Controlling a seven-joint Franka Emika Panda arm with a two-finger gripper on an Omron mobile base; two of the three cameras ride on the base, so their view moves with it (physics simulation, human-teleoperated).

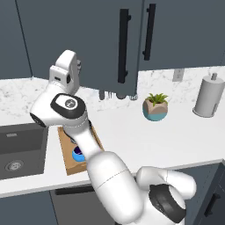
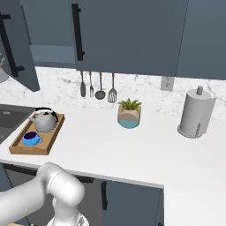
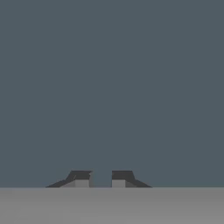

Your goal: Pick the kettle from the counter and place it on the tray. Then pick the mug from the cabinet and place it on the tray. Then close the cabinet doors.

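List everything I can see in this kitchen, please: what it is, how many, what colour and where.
Grey metal kettle with black handle: one, on the tray's far end.
Bright blue mug: one, on the tray, nearer than the kettle.
Light-brown wooden tray: one, on the counter beside the sink.
White counter: one, along the wall.
Dark blue-grey cabinet doors: two, above; the left one stands open.
Teal-and-beige plant pot: one, mid-counter.
Grey paper-towel roll: one, right.
Hanging utensils: four, dark, on the wall.
Dark sink: one, left.
Wall socket: one, grey.
Gripper: one, dark tips slightly apart, facing a plain grey-blue surface.
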